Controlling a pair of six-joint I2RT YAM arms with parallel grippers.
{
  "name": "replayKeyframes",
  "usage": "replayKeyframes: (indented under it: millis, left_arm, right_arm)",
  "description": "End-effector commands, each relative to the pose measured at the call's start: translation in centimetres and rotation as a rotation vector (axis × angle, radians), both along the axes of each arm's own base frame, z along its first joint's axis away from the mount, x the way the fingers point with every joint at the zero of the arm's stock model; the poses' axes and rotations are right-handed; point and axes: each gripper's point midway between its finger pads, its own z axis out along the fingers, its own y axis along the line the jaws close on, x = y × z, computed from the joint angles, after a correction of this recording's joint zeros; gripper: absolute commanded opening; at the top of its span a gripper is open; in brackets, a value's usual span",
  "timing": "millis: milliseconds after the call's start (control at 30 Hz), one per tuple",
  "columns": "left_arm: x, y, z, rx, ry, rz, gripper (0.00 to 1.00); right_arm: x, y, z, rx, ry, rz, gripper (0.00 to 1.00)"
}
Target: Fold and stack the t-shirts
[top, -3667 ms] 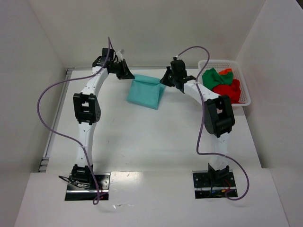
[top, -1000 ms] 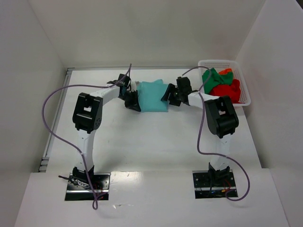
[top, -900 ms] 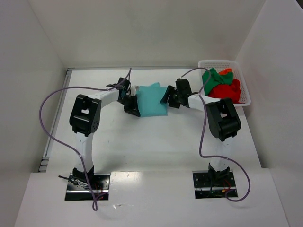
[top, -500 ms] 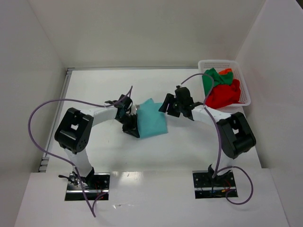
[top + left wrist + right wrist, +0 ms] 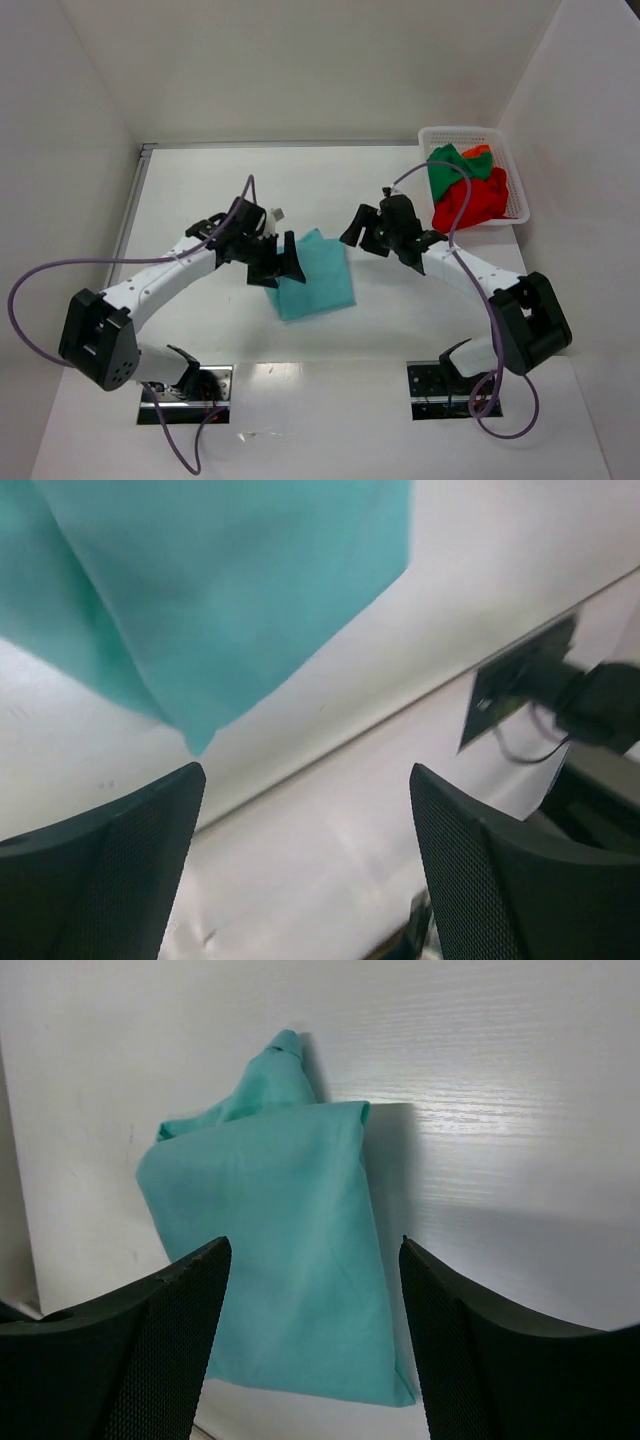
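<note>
Overhead alone, the white basket [image 5: 456,131] holds red, green, orange t-shirts [image 5: 478,198].

No writing, label or number can be read anywhere.

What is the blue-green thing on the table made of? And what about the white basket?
The teal t-shirt looks like soft, matte cloth: it lies folded flat, with limp creases and a floppy corner. The white basket seems to be hard plastic: its walls are a stiff lattice of holes and keep their shape.
</note>
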Motion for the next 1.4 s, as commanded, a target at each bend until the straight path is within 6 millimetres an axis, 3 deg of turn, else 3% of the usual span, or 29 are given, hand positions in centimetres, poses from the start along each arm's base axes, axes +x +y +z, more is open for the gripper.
replayKeyframes:
  millis: [0, 133, 333, 533, 833, 1033, 1167, 1200, 1367]
  left_arm:
    - [4.0, 0.9, 2.5, -0.008, -0.117, 0.118, 0.91]
    - [8.4, 1.5, 0.8, 0.018, -0.156, 0.204, 0.89]
    - [12.1, 3.0, -2.8, 0.1, -0.152, 0.267, 0.79]
    - [14.6, 3.6, -3.5, 0.103, -0.163, 0.293, 0.71]
    - [15.7, 3.9, -4.6, 0.068, -0.137, 0.282, 0.6]
    - [15.5, 3.2, -5.0, 0.038, -0.117, 0.25, 0.56]
    - [15.3, 3.1, -4.9, 0.028, -0.113, 0.244, 0.4]
    - [15.2, 2.9, -4.8, 0.018, -0.109, 0.238, 0.32]
    - [14.4, 2.9, -5.1, 0.011, -0.084, 0.229, 0.07]
  right_arm:
    - [0.3, 0.6, -1.2, -0.029, 0.023, 0.036, 0.74]
    - [1.9, 1.3, -2.1, -0.056, 0.028, 0.054, 0.74]
    - [3.3, 0.8, -2.7, -0.086, 0.02, 0.021, 0.74]
    - [4.9, 1.1, -3.2, -0.083, 0.027, 0.024, 0.74]
    - [5.4, 1.9, -5.2, -0.082, 0.084, 0.04, 0.68]
    - [5.7, 2.1, -5.1, -0.078, 0.076, 0.04, 0.62]
    - [5.9, 2.5, -5.2, -0.066, 0.084, 0.056, 0.47]
    - [5.8, 2.7, -5.7, -0.065, 0.096, 0.063, 0.36]
    - [6.1, 3.0, -5.3, -0.058, 0.095, 0.07, 0.19]
